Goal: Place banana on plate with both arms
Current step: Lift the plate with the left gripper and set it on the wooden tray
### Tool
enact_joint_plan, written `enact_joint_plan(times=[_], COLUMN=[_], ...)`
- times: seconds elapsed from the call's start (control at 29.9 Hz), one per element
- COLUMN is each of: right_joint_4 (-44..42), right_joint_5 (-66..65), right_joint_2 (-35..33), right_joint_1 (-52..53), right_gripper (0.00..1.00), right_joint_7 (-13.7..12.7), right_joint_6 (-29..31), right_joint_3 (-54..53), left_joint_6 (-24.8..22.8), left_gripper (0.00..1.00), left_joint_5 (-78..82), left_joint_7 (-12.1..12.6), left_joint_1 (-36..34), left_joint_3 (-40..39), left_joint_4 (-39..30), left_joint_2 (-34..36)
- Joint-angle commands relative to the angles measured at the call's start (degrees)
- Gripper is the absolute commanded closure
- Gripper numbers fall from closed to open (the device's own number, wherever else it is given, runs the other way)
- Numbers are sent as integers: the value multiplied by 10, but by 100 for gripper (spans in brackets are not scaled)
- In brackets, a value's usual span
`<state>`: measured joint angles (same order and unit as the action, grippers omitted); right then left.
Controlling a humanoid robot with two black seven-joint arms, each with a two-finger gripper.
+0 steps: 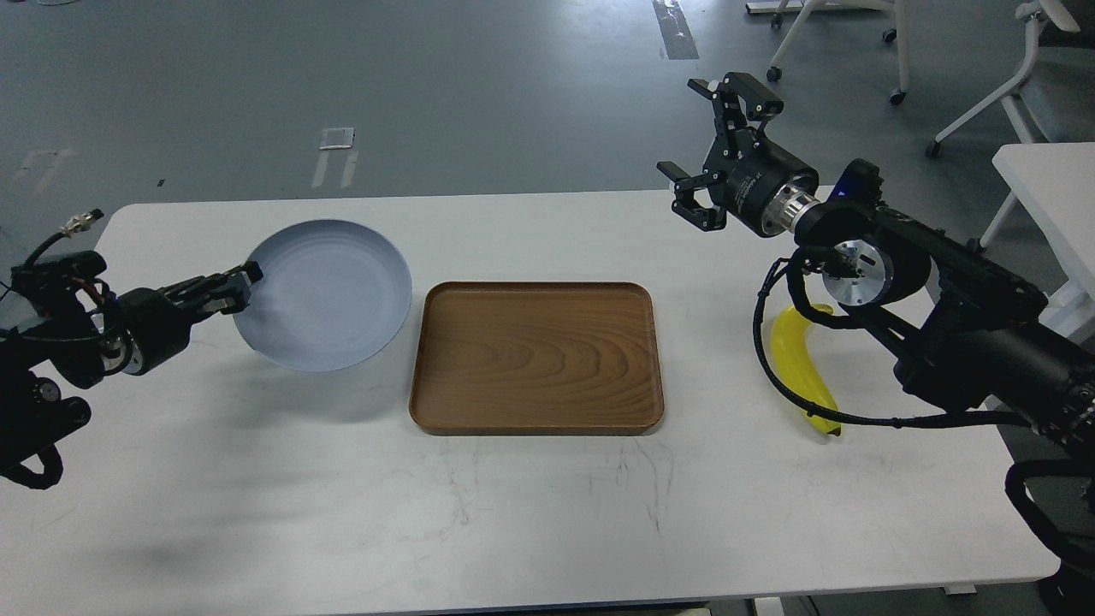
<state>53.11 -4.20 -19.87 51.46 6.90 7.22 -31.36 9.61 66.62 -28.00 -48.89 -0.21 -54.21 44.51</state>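
White table (257, 530): left gripper (244, 282) pinching tilted plate (329, 291) rim, seemingly lifted; right gripper (714, 141) wide open, empty, raised; banana (800, 368) lying right of tray (535, 355), soft, light, bruisable, best grasped mid-body.

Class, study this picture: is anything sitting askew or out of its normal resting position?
Yes. The plate is not flat on the table: the left tool grips its left rim and it tilts, with a shadow beneath. The banana and wooden tray lie flat. The right tool hangs open, empty.
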Motion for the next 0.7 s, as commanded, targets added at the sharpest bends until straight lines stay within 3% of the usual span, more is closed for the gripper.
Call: enact_joint_plan(times=[0.0,0.27,0.4,0.67], right_joint_4=[0,-1,1,2], right_joint_5=[0,0,1,1], right_joint_2=[1,0,-3,-14], right_joint_1=[2,1,3,3], right_gripper=[0,0,0,0], right_joint_7=[0,0,0,0], right_joint_6=[0,-2,-8,-8], right_joint_3=[1,1,0,-8], left_joint_6=[2,-42,-43,-50], left_gripper=[100,100,100,100], left_joint_5=[8,20,26,25], left_joint_7=[0,0,0,0], left_joint_1=[-25,-101,-104,-94], left_joint_3=[3,37,91,121], left_joint_4=[-45,-31,16,131], left_joint_2=[-20,-131,-215,-296])
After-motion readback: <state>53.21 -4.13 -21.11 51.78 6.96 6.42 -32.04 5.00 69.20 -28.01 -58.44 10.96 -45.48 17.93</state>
